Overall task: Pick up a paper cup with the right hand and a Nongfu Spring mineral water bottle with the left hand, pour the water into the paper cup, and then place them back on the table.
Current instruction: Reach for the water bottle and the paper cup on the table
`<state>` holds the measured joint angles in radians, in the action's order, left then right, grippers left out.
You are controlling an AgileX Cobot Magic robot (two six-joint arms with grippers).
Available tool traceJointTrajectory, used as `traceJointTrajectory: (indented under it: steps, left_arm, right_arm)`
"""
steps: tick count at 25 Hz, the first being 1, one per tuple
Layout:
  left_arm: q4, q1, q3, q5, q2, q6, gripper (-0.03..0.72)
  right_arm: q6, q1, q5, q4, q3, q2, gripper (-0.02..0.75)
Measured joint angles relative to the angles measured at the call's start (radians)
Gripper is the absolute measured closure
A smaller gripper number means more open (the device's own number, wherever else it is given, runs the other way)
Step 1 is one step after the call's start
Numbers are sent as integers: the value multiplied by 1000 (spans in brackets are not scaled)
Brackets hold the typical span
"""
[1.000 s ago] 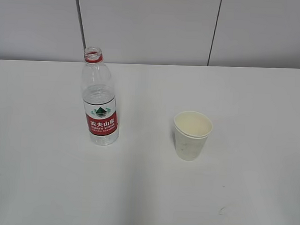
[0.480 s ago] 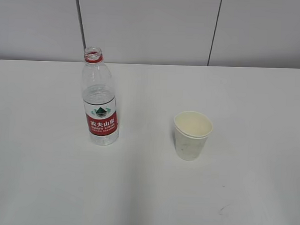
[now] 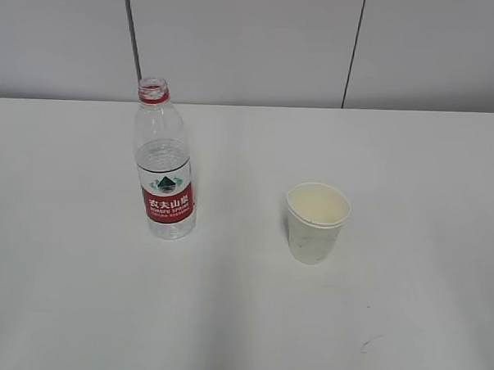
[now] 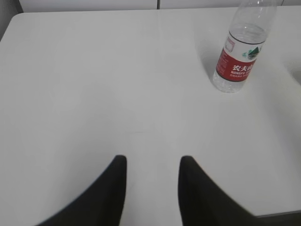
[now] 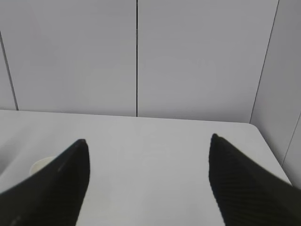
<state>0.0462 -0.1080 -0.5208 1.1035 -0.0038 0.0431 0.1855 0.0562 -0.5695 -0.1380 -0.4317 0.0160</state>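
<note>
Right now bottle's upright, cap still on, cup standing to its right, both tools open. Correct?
Not quite: the bottle has no cap; the exterior view shows its open mouth above the red neck ring. The rest holds: cup upright to its right, left tool and right tool open.

Bright, even light; soft shadows; slight blur.

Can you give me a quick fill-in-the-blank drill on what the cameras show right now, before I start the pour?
1. The bottle stands upright on the table with its cap ____.
2. In the exterior view, the cup stands to the ____ of the bottle.
3. The left claw is open and holds ____.
4. The right claw has its fingers spread wide, so it is ____.

Missing words: off; right; nothing; open
</note>
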Motion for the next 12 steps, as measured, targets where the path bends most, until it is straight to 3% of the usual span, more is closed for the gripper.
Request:
traceJointTrajectory:
  steps: [10, 12]
  left_arm:
    - [1, 0, 0, 0, 0, 0, 445]
    - [2, 0, 0, 0, 0, 0, 407]
  right_arm:
    - [29, 0, 180, 0, 13, -247, 150]
    - [38, 0, 226, 0, 13, -292, 150]
